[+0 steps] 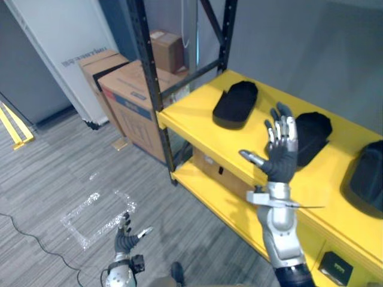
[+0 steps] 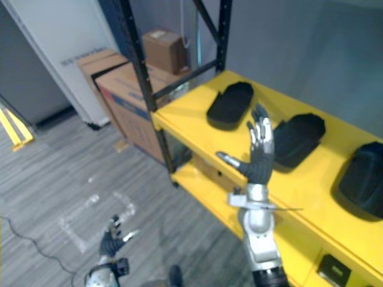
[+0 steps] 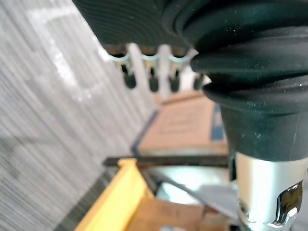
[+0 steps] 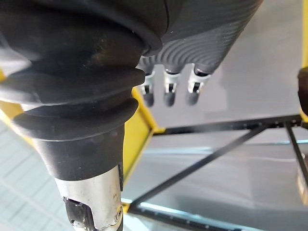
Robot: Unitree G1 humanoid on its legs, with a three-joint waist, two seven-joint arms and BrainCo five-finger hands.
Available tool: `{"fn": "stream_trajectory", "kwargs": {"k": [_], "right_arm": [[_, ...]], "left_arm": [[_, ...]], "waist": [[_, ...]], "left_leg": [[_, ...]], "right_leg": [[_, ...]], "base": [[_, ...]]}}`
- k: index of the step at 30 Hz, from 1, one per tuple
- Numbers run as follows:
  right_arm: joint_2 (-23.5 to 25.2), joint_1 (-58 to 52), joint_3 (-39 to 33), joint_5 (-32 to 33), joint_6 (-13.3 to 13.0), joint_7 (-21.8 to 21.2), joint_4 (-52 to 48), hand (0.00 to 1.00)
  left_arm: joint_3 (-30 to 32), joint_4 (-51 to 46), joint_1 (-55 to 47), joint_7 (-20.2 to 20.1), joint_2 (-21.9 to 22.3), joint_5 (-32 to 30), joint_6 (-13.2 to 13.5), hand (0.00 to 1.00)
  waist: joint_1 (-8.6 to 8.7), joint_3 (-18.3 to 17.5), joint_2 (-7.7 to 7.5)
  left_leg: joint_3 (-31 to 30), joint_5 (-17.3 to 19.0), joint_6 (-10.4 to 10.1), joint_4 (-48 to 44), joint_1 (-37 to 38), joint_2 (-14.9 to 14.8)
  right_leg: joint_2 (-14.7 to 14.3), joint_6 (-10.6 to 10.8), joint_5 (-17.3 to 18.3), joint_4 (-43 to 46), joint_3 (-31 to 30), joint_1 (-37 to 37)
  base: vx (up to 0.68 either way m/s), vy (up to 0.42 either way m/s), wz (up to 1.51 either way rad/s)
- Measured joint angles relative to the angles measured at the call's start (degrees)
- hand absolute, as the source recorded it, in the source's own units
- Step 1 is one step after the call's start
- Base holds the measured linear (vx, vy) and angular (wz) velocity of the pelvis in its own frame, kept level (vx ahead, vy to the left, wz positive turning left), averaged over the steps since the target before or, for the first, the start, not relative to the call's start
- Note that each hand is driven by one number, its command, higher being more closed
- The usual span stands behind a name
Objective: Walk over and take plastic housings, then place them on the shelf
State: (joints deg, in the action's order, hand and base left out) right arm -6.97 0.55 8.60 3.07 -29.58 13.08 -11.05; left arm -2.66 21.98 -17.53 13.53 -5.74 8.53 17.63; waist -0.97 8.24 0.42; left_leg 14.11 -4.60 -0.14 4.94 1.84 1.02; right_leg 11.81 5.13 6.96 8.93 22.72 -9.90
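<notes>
Placing: looks finished for this load, as the right hand [image 1: 281, 156] is raised before the yellow shelf [image 1: 197, 110] with fingers spread straight and nothing in it.
Housings: three black plastic housings lie on the top board, the first housing [image 1: 236, 103] near the black upright, the middle housing [image 1: 312, 136] past the raised hand, and the third housing [image 1: 366, 176] at the far right.
Left hand: left hand [image 1: 124, 238] hangs low over the grey floor, fingers loose, empty.
Doing it well: draw the raised hand straight back and clear of the middle housing, so that nothing is nudged off the board.
Eye views: they give the whole row, the cardboard boxes [image 1: 128, 95] and the lower board.
Right wrist view: it adds the straight fingers [image 4: 166, 94] close up and the frame's black cross-brace [image 4: 211, 161].
</notes>
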Motion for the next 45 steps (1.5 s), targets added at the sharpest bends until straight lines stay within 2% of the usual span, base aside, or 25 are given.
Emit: {"fn": "stream_trajectory", "kwargs": {"k": [5, 7, 9, 10, 11, 14, 15, 16, 17, 18, 20, 21, 22, 23, 24, 25, 28, 32, 35, 36, 37, 39, 41, 43, 45], "right_arm": [[-0.5, -2.6, -0.9, 1.4, -0.5, -0.9, 0.0, 0.0], [-0.7, -5.0, -2.5, 1.7, -0.6, 0.3, 0.0, 0.0], [0.2, -6.9, -3.6, 1.7, -0.9, 2.3, 0.2, 0.0], [0.9, -7.2, -4.1, 1.8, -1.3, 2.8, 0.4, 0.0], [2.1, -8.0, -4.0, 1.7, -1.8, 3.1, 0.4, 0.0], [4.0, -8.4, -2.7, -0.3, -3.5, 3.5, 0.2, 0.0], [4.1, -8.4, -2.4, -1.9, -4.1, 4.3, -0.2, 0.0], [4.5, -8.4, -2.2, -3.0, -4.6, 5.0, -0.3, 0.0], [4.3, -8.7, -2.8, -4.1, -4.8, 6.0, -1.4, 0.0], [3.7, -9.2, -3.2, -4.6, -5.5, 6.7, -2.3, 0.0], [1.6, -10.0, -4.2, -5.9, -8.8, 8.4, -2.3, 0.0], [1.1, -9.8, -4.5, -6.6, -9.6, 8.9, -2.4, 0.0], [0.5, -9.3, -4.7, -8.2, -10.6, 10.2, -2.8, 0.0], [-0.5, -8.2, -5.0, -9.7, -10.8, 11.1, -3.3, 0.0], [-1.2, -7.9, -5.0, -10.1, -10.8, 11.5, -3.3, 0.0], [-2.3, -7.6, -5.0, -11.2, -11.2, 12.2, -3.6, 0.0], [-2.7, -4.0, -5.2, -12.2, -12.8, 13.3, -4.7, 0.0], [-3.4, 0.3, -5.1, -11.8, -12.7, 13.4, -4.7, 0.0], [-5.2, 1.7, -5.8, -11.8, -12.6, 13.9, -4.7, 0.0], [-5.2, 1.4, -6.4, -11.7, -12.7, 13.8, -4.2, 0.0], [-3.5, 0.1, -6.9, -11.6, -12.5, 13.4, -3.6, 0.0], [-1.7, -1.0, -6.8, -11.6, -12.6, 13.1, -3.0, 0.0], [-0.8, -0.7, -5.5, -10.3, -14.4, 12.8, -3.1, 0.0], [-0.7, -0.9, -3.6, -10.6, -14.7, 12.5, -3.8, 0.0], [-0.8, -0.6, -1.5, -10.9, -14.5, 12.0, -5.0, 0.0]], "left_arm": [[-0.3, -1.2, 0.3, -0.3, 0.6, -2.0, 1.3, 0.0], [-0.8, -2.5, 1.0, -1.3, 0.6, -2.9, 1.1, 0.0], [-0.9, -3.4, 1.4, -2.9, -0.1, -3.2, 0.6, 0.0], [-0.9, -4.2, 1.4, -3.2, -0.8, -3.5, 0.1, 0.0], [-1.0, -4.7, 1.4, -3.6, -1.2, -3.6, -0.5, 0.0], [-1.2, -5.3, 1.8, -3.7, -3.4, -3.3, -1.7, 0.0], [-2.2, -5.3, 1.7, -3.5, -4.1, -3.3, -1.7, 0.0], [-3.1, -5.7, 1.8, -3.5, -4.9, -2.9, -1.6, 0.0], [-4.6, -5.6, 1.8, -3.5, -4.3, -2.6, -1.6, 0.0], [-5.5, -5.6, 1.7, -3.5, -3.6, -2.6, -1.6, 0.0], [-7.2, -5.1, 0.4, -2.5, -2.3, -1.6, -1.6, 0.0], [-7.3, -5.0, 0.4, -2.6, -2.2, -0.9, -1.6, 0.0], [-7.0, -5.4, 0.0, -2.5, -2.5, 0.0, -1.3, 0.0], [-6.2, -4.4, 1.3, -2.4, -2.4, 0.0, -1.3, 0.0], [-6.1, -4.1, 1.2, -2.4, -1.8, 0.1, -1.7, 0.0], [-6.1, -3.8, 0.1, -2.7, -0.7, 0.2, -2.1, 0.0], [-7.1, -3.8, 0.2, -3.8, -0.2, -0.1, -2.9, 0.0], [-7.2, -3.8, 1.9, -4.4, 0.0, -0.2, -3.2, 0.0], [-7.7, -1.8, 2.9, -5.0, -0.1, -2.7, -2.7, 0.0], [-7.9, -0.1, 3.2, -5.1, -0.8, -3.0, -2.7, 0.0], [-7.8, 3.5, 5.2, -5.2, -2.3, -4.4, -3.1, 0.0], [-7.4, 5.5, 6.6, -5.1, -4.3, -7.1, -3.2, 0.0], [-6.9, 6.6, 6.7, -4.0, -5.4, -8.7, -4.1, 0.0], [-6.2, 8.1, 6.7, -2.1, -5.3, -9.4, -4.7, 0.0], [-5.7, 10.7, 7.1, -0.3, -5.0, -9.6, -5.5, 0.0]], "waist": [[0.42, -0.8, 1.22], [0.81, -0.5, 1.32], [1.91, 0.1, 1.02], [2.06, 0.9, 1.13], [2.48, 1.2, 0.97], [3.19, 2.3, -1.16], [3.47, 2.2, -1.97], [3.85, 1.3, -5.08], [4.21, 2.0, -4.64], [4.2, 2.5, -3.03], [4.58, 2.3, 0.61], [4.77, 2.2, 1.27], [4.72, 2.4, 1.67], [4.77, 3.5, 1.99], [4.37, 3.7, 2.56], [2.85, 3.4, 2.99], [2.96, 2.9, 2.95], [3.11, 3.0, 2.67], [3.01, 2.4, 3.57], [3.0, 1.4, 2.97], [3.32, 1.0, 0.72], [3.17, 1.0, -0.11], [2.56, 0.6, -0.63], [2.63, 0.3, -0.9], [2.58, -0.4, -1.77]], "left_leg": [[0.9, 0.0, -0.1, 0.1, 0.0, 0.0], [0.8, 0.6, 0.2, 0.1, 0.1, -0.2], [0.8, 0.9, 0.7, 0.1, 1.2, -0.5], [1.0, 1.0, 0.9, 0.0, 2.2, -1.0], [1.3, 1.1, 1.0, 0.1, 2.2, -1.8], [2.7, 1.3, 0.8, 0.1, 1.3, -4.3], [3.7, 2.2, -0.4, 0.1, 0.6, -4.1], [5.2, 3.6, 0.1, -0.7, 0.9, -1.9], [5.9, 7.1, 1.0, -13.0, -2.1, -3.6], [6.2, 10.2, -0.9, -15.8, -2.4, -5.1], [7.1, 14.1, -2.2, -17.9, -2.7, -7.7], [7.4, 14.8, -2.6, -19.4, -2.7, -8.8], [8.8, 16.5, -3.9, -28.0, -4.1, -12.1], [6.2, 17.4, -3.2, -45.4, -10.5, -16.5], [3.9, 16.0, -2.3, -52.0, -13.5, -18.3], [1.1, 15.5, -1.9, -56.9, -16.0, -19.0], [-1.0, 16.3, -0.6, -46.3, -15.7, -15.9], [-10.0, 14.5, -2.3, -27.9, -15.8, -13.8], [-12.1, 7.6, -1.7, -23.3, -13.7, -13.9], [-11.4, 7.8, -9.5, -25.6, -14.0, -13.6], [-9.2, 10.2, -7.9, -27.9, -14.0, -11.2], [-6.4, 11.9, -6.3, -28.5, -13.9, -11.2], [-2.3, 12.3, -4.7, -26.0, -12.1, -11.4], [-0.9, 11.6, -3.3, -22.4, -10.2, -10.4], [0.1, 10.8, -2.5, -20.1, -9.6, -9.0]], "right_leg": [[0.2, -0.1, 0.1, -0.9, -1.0, 0.1], [1.1, -1.4, 1.0, 5.0, -1.1, 2.8], [3.0, -2.6, 1.1, 19.2, -3.9, 9.2], [3.0, -4.7, 3.0, 23.4, -6.1, 11.6], [1.8, -4.6, 4.6, 22.4, -7.6, 13.1], [-3.0, -3.6, 4.1, 12.8, -8.9, 16.6], [-4.0, -3.0, 3.8, 8.3, -9.1, 16.7], [-2.3, -2.8, 3.3, 5.2, -10.8, 17.4], [-1.2, -2.3, 0.6, 6.3, -10.0, 17.6], [-2.0, -2.1, 0.1, 6.2, -9.4, 16.8], [-4.6, -2.2, 0.1, 6.7, -9.6, 15.0], [-5.4, -3.7, 1.2, 9.9, -9.7, 15.4], [-7.0, -7.0, 4.9, 15.0, -9.6, 14.6], [-8.5, -6.1, 9.4, 14.7, -10.0, 12.3], [-9.7, -6.3, 9.6, 14.0, -11.0, 11.1], [-10.1, -6.7, 9.6, 13.7, -13.4, 9.9], [-8.1, -5.1, 8.6, 12.1, -19.7, 8.6], [-5.9, -3.3, 7.8, 10.8, -25.9, 7.6], [-3.6, 2.5, 9.5, 10.8, -29.4, 5.7], [-2.0, 4.7, 10.7, 10.7, -30.3, 5.5], [1.2, 7.0, 9.3, 10.4, -30.6, 5.6], [2.3, 6.7, 2.6, 9.1, -28.7, 7.2], [3.3, 3.5, -6.5, 6.5, -21.8, 8.9], [2.0, 3.9, -7.0, 4.5, -21.0, 8.7], [0.8, 1.9, -5.9, 3.0, -17.9, 8.5]], "base": [[-0.01, -0.01, -0.11], [-0.03, 0.02, 0.0], [-0.05, 0.032, -0.05], [-0.02, 0.0, -0.17], [-0.04, -0.036, -0.19], [-0.06, -0.112, -0.16], [-0.02, -0.083, -0.01], [0.11, -0.081, 0.1], [0.13, -0.037, 0.1], [0.15, -0.019, 0.01], [0.14, -0.032, -0.07], [0.27, -0.125, 0.0], [0.26, -0.203, -0.06], [0.21, -0.228, -0.22], [0.17, -0.139, -0.68], [0.17, -0.022, -0.9], [0.36, 0.107, -1.09], [0.31, 0.275, -0.88], [0.26, 0.454, -0.83], [0.19, 0.504, -0.71], [0.16, 0.569, -0.68], [0.08, 0.418, -0.63], [0.05, 0.401, -0.74], [0.03, 0.295, -0.32], [0.03, 0.2, -0.11]]}}
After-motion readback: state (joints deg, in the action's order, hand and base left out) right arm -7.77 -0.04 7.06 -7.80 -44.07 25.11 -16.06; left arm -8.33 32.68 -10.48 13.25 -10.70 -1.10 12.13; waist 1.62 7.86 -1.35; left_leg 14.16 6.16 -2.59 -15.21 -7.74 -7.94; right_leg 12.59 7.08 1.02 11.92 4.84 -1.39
